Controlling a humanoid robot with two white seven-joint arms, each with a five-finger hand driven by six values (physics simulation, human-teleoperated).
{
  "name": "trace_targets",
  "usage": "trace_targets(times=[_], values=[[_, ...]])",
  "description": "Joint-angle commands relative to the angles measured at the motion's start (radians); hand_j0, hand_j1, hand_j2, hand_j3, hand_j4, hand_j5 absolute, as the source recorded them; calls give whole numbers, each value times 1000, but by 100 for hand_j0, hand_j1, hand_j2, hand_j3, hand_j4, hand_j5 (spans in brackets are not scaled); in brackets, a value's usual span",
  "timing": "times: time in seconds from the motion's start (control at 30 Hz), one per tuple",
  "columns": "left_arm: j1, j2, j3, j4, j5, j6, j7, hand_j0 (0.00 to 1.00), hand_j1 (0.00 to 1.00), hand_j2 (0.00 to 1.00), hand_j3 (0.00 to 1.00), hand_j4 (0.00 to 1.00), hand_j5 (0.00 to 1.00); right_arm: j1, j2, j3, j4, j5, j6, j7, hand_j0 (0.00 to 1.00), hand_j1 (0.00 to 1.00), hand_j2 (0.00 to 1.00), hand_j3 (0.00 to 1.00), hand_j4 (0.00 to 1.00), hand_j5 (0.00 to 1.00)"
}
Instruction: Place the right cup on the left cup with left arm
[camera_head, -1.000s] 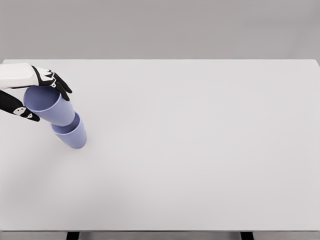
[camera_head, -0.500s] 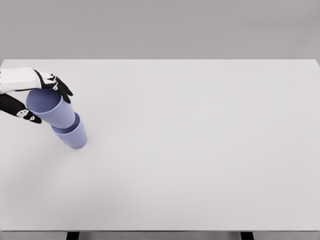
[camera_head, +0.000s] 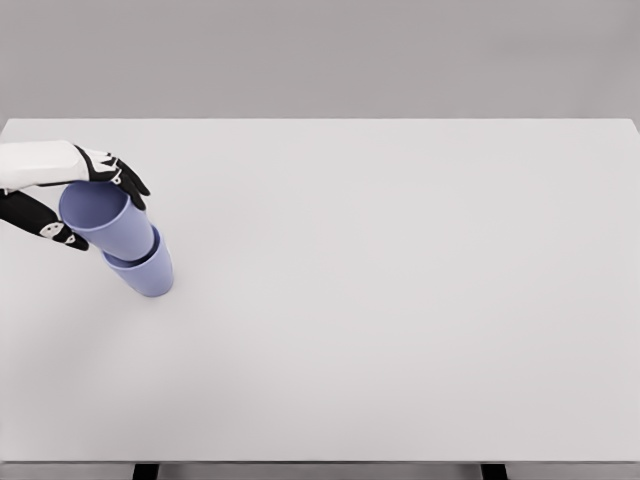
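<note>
My left hand (camera_head: 62, 195) grasps the upper lavender cup (camera_head: 105, 220) at its rim, its base nested in the lower lavender cup (camera_head: 147, 273) on the white table (camera_head: 400, 300), far left.

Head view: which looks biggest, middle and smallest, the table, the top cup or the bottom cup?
1. The table, by far the biggest.
2. The top cup, held by the left hand.
3. The bottom cup, partly hidden.
The cups may be alike; the top one shows more and sits nearer the camera.
</note>
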Motion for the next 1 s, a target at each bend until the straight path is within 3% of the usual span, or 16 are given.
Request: trace_targets(times=[0.0,0.4,0.57,0.97], values=[[0,0,2,9,7,3,0,62,62,62,62,62,62,0,0,0,0,-1,0,0,100,100,100,100,100,100],[8,-12,3,18,-7,3,0,64,64,64,64,64,64,0,0,0,0,1,0,0,100,100,100,100,100,100],[8,-12,8,21,-28,3,0,87,87,87,87,87,87,0,0,0,0,-1,0,0,100,100,100,100,100,100],[9,-12,14,27,-31,3,0,90,90,90,90,90,90,0,0,0,0,1,0,0,100,100,100,100,100,100]])
